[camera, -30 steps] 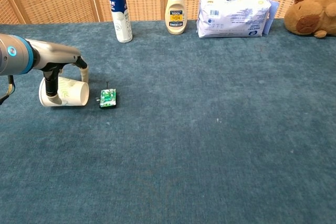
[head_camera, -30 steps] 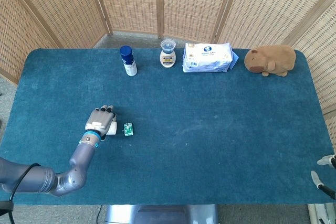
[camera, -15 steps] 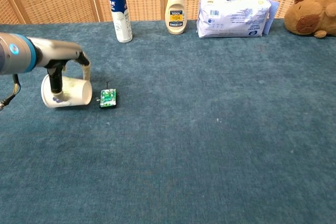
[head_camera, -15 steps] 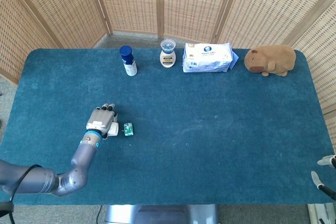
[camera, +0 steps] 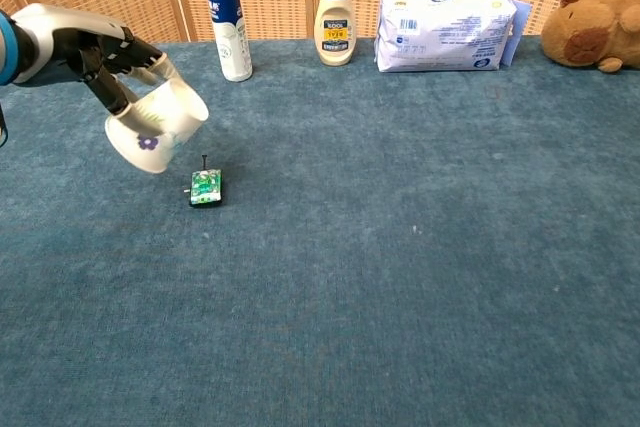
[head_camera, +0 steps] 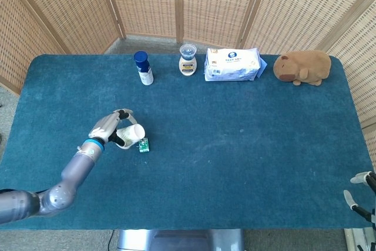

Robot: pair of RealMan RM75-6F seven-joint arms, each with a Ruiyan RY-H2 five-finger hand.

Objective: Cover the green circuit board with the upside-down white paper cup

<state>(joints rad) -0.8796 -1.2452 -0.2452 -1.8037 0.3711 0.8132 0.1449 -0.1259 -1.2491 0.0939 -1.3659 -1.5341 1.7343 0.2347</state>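
Left hand (camera: 105, 57) grips the white paper cup (camera: 157, 127) clear of the desk (camera: 400, 277); fingers wrap the cup wall. Cup is tilted, its long axis slanting — the mouth faces down and toward the left, the closed base up and right. Not yet fully inverted.

Green circuit board (camera: 206, 187) lies flat on the blue cloth, just below and slightly right of the cup in the chest view; in the head view the cup (head_camera: 130, 134) sits just above-left of the board (head_camera: 143, 145). Judgement: the cup needs a short carry rightward and a further turn so the mouth faces straight down over the board.

Right hand (head_camera: 361, 195) is barely visible at the desk's far right edge, well apart; cannot tell its state. Left hand is clearly the nearer.

Cup carries a small purple mark — unreadable. No other lettering legible on the task items.
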